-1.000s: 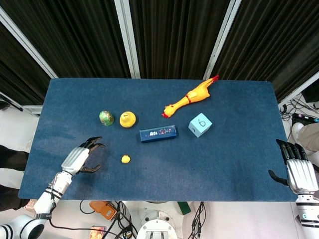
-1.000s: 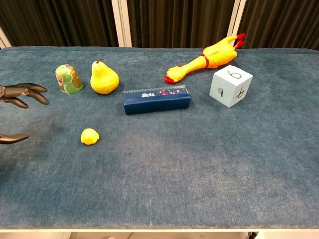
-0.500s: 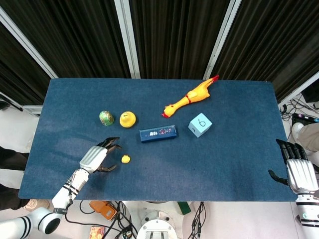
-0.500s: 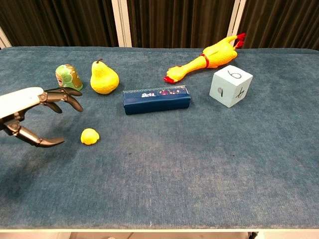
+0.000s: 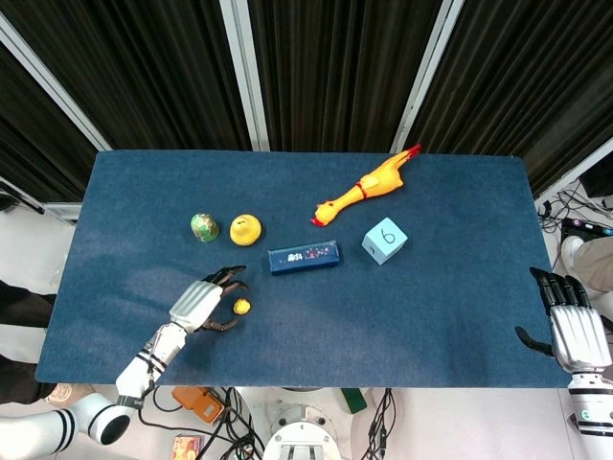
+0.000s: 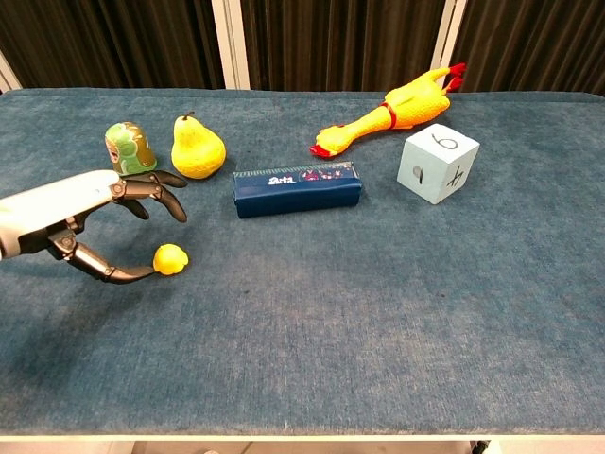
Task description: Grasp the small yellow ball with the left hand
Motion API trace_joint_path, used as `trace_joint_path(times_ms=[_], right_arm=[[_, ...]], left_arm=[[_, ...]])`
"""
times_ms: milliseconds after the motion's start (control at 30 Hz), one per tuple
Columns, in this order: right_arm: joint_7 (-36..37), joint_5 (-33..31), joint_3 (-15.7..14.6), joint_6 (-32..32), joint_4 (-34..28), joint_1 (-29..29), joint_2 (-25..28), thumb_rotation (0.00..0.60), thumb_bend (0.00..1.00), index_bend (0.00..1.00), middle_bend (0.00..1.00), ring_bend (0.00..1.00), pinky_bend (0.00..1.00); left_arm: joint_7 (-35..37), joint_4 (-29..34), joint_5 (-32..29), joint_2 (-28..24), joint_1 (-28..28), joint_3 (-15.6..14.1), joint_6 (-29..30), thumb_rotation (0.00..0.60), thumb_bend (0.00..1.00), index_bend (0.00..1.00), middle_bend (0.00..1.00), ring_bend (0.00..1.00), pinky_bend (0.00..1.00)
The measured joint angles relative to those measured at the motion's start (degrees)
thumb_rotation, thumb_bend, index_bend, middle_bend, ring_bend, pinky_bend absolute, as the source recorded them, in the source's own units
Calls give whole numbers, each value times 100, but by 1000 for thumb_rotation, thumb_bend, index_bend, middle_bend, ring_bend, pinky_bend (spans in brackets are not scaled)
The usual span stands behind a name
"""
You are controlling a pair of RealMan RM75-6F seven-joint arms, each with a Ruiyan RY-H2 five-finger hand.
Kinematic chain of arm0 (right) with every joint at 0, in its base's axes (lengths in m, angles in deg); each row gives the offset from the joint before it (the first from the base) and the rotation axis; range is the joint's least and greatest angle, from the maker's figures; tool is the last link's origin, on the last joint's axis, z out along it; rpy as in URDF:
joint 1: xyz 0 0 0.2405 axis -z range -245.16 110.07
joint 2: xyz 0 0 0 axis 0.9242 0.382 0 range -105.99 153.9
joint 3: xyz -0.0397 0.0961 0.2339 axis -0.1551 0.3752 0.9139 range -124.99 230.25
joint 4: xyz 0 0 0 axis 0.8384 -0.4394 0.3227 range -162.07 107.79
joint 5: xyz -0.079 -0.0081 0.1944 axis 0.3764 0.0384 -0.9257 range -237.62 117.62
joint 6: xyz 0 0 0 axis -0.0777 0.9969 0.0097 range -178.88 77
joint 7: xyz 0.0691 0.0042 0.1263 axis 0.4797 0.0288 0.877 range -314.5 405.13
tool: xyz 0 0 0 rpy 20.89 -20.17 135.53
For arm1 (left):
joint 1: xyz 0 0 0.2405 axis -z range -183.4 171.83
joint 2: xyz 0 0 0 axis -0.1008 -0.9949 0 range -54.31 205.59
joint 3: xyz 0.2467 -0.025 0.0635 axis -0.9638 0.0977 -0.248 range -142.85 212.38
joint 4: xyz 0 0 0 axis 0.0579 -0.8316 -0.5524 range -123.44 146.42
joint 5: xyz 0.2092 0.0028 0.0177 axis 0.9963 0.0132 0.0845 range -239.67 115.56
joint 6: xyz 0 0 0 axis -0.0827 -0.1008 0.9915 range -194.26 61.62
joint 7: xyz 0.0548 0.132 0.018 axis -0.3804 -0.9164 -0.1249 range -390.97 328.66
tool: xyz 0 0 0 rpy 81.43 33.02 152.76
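Note:
The small yellow ball (image 5: 242,307) (image 6: 171,258) lies on the blue table (image 5: 431,307) in front of the dark blue box. My left hand (image 5: 205,301) (image 6: 90,213) is just left of the ball, fingers spread wide around it. Its thumb tip (image 6: 142,273) reaches the ball's near-left side; the other fingers (image 6: 165,197) arch above and behind the ball without closing on it. Nothing is held. My right hand (image 5: 567,321) hovers above the table's right edge, fingers apart, holding nothing; it is outside the chest view.
Behind the ball stand a green egg-like toy (image 5: 203,227) (image 6: 129,148) and a yellow pear (image 5: 245,229) (image 6: 197,148). A dark blue box (image 5: 304,257) (image 6: 297,187), a light blue die (image 5: 384,239) (image 6: 438,164) and a rubber chicken (image 5: 369,186) (image 6: 397,112) lie further right.
My left hand has travelled right across the table, from well left of the ball to right beside it, with fingers now bracketing the ball. The right hand has not moved.

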Motion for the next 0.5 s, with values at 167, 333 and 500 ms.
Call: trace_joint_path(times_ms=[167,333,500], right_arm=[[9,-5,1,-10,-2,5,1,600,318,120,175,161,122],[14,-11,5,-7,-1,3,2,600,317,120,175,161,122],[6,-18,5,0,-5,1,0,600,317,120,175,160,122]], left_arm=[[-13,-67,-63,61,70,22,-66,600,224,328,61,92,237],[39,-217,-150,109,138,27,-184,600,232,334,67,92,237],[112,-324,-176,139,163,12,-182,600,243,377,71,93,237]])
